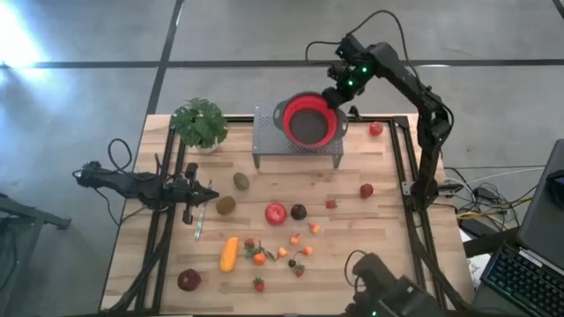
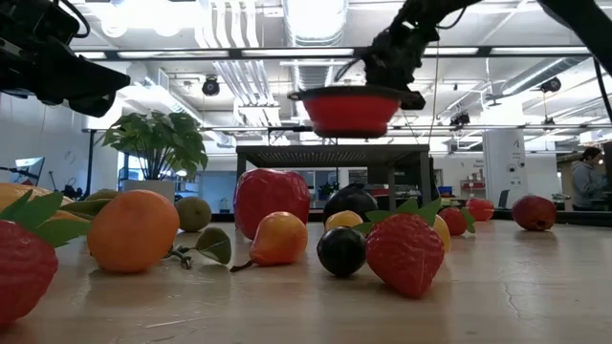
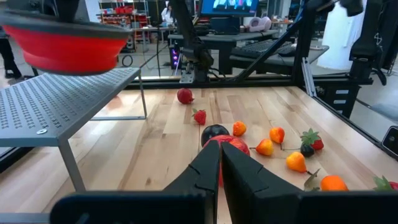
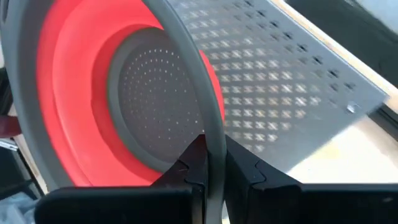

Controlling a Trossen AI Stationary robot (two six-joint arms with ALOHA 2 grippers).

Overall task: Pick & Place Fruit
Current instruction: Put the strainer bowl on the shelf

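Toy fruit lies scattered on the wooden table: a red apple (image 1: 276, 212), a dark plum (image 1: 299, 211), two brown kiwis (image 1: 241, 181) (image 1: 226, 205), a long orange piece (image 1: 229, 254), a dark-red round one (image 1: 189, 280), and small strawberries and orange bits (image 1: 284, 251). My right gripper (image 1: 339, 92) is shut on the red colander (image 1: 308, 121) above the perforated metal stand (image 1: 269, 132). My left gripper (image 1: 210, 195) is shut and empty, hovering at the table's left side near the kiwis. My right gripper pinches the colander's grey rim (image 4: 214, 134) between its two fingers, one inside the bowl and one outside. It comes from above at the bowl's far right side. The colander hangs roughly level, lifted just clear of the stand top (image 2: 330, 148).
A leafy potted plant (image 1: 199, 123) stands at the table's far left corner. Two more red fruits (image 1: 376, 129) (image 1: 366, 189) lie toward the right edge. Black frame rails (image 1: 401, 167) run along both sides. Bare wood shows between the stand and the fruit cluster.
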